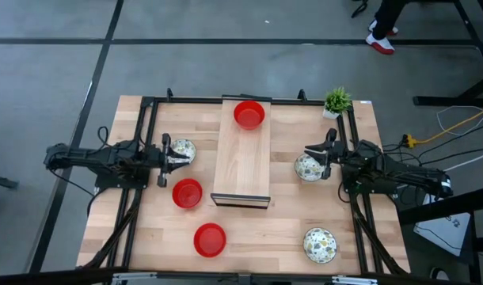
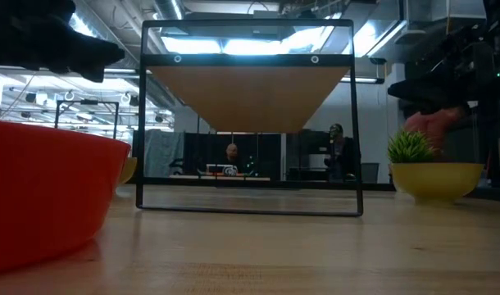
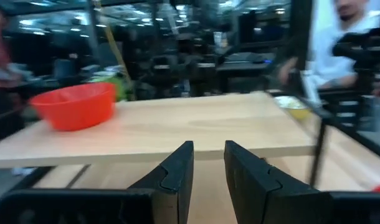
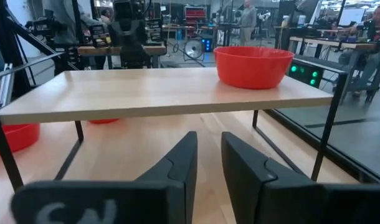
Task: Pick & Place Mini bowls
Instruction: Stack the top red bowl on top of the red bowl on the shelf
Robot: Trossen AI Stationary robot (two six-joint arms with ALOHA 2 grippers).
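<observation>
A raised wooden shelf [image 1: 241, 162] stands mid-table, with one red bowl [image 1: 249, 115] resting on its far end. Two more red bowls [image 1: 187, 193] [image 1: 210, 240] sit on the table left of the shelf. Patterned white bowls rest at the left [image 1: 183, 150], the right [image 1: 308, 167] and the near right [image 1: 320, 245]. My left gripper [image 1: 169, 153] [image 3: 209, 146] hovers at the left patterned bowl's edge, fingers part open on nothing. My right gripper [image 1: 321, 152] [image 4: 207, 137] hovers beside the right patterned bowl, also part open and empty. Both point at the shelf.
A small potted plant [image 1: 336, 101] stands at the far right corner. The shelf's thin black metal legs [image 4: 330, 118] leave a gap under its top. Black frame rails [image 1: 146, 119] run along the table's left and right sides. People show in the room beyond.
</observation>
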